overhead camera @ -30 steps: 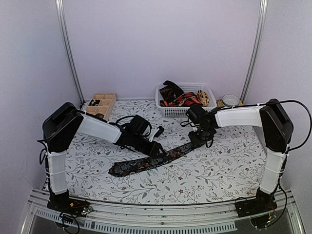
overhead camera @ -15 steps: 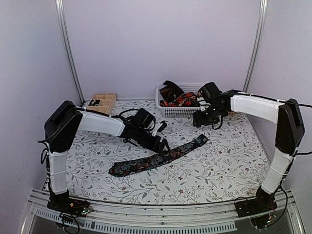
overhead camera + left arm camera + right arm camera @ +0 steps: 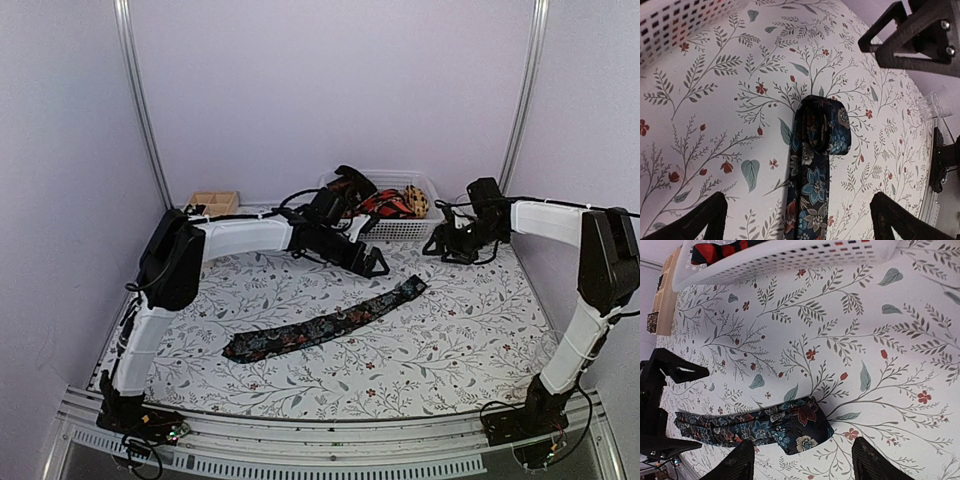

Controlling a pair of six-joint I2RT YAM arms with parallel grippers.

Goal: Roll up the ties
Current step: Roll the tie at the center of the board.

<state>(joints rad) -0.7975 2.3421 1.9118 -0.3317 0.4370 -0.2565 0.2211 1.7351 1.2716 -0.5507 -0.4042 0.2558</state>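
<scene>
Flat dark floral tie (image 3: 320, 327), end folded over; left gripper (image 3: 800, 216), right gripper (image 3: 803, 460) spread empty.

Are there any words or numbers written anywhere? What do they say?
None: no word, number or sign can be read in any view.
The dark floral fabric necktie, the white plastic mesh basket and the leaf-printed tablecloth carry patterns only.

left arm (image 3: 250, 235) stretched forward, jaws wide apart, empty | right arm (image 3: 545, 220) bent inward, jaws apart, empty
</scene>
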